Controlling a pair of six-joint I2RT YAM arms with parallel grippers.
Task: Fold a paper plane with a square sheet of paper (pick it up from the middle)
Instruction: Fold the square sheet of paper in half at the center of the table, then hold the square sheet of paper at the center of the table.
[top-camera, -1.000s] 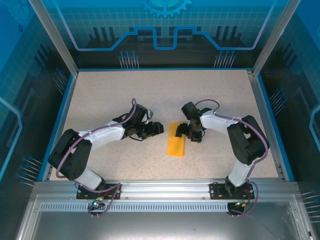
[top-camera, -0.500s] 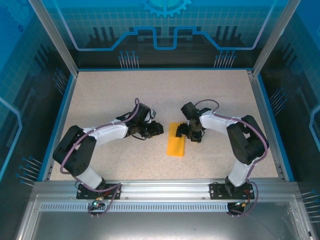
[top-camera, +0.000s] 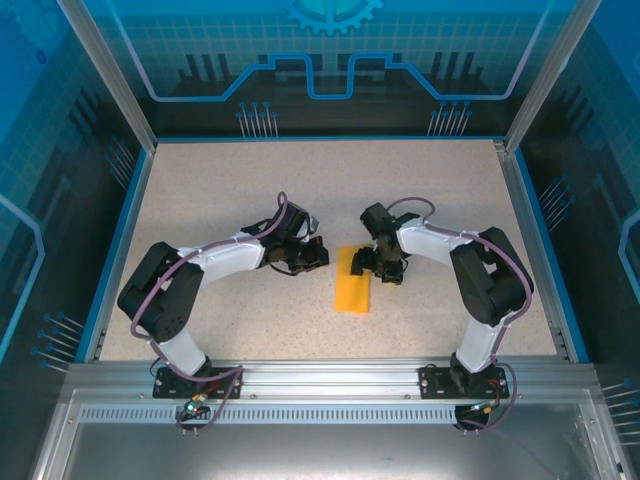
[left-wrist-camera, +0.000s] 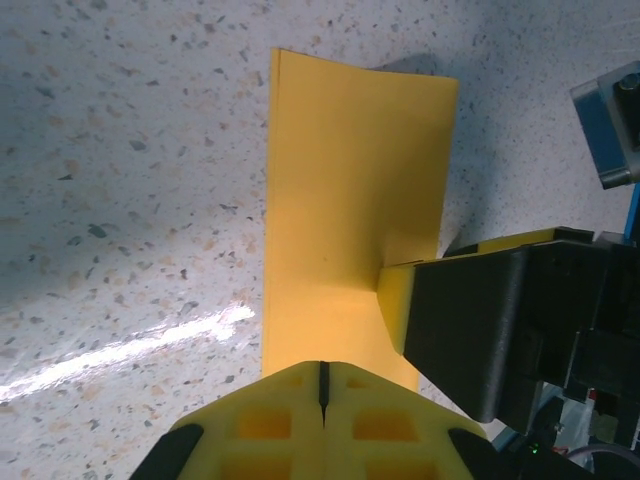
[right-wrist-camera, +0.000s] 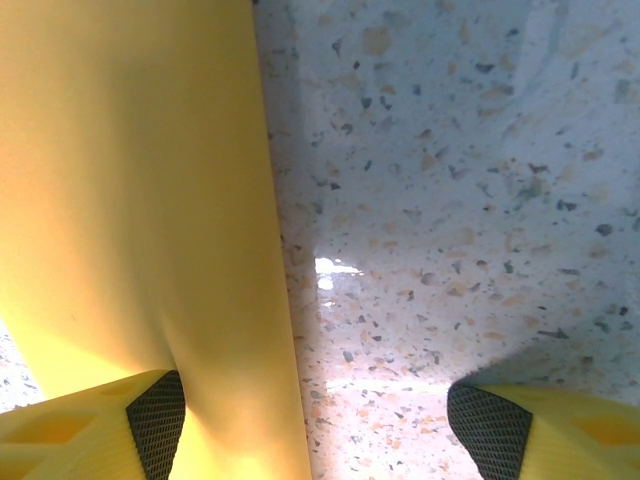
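A: Layout?
B: Speckled table (top-camera: 200, 180). Left arm (top-camera: 215, 262) and right arm (top-camera: 470, 270) both bend inward, wrists near the middle.
A: Where's the paper?
B: The paper (top-camera: 353, 282) lies on the table near centre, between the two wrists. It's folded into a narrow orange-yellow strip, not a dart. Mostly flat, one end corner lifts slightly.
A: Jaws?
B: Left gripper (top-camera: 318, 255) is closed, pads together. Its tips are at the strip's long edge, near the far end. Can't tell if they touch the paper.
A: Right?
B: Right gripper (top-camera: 375, 265) is open wide, straddling the strip's other long edge. One finger (right-wrist-camera: 100, 425) is on the paper. The other finger (right-wrist-camera: 540, 430) is over bare table.
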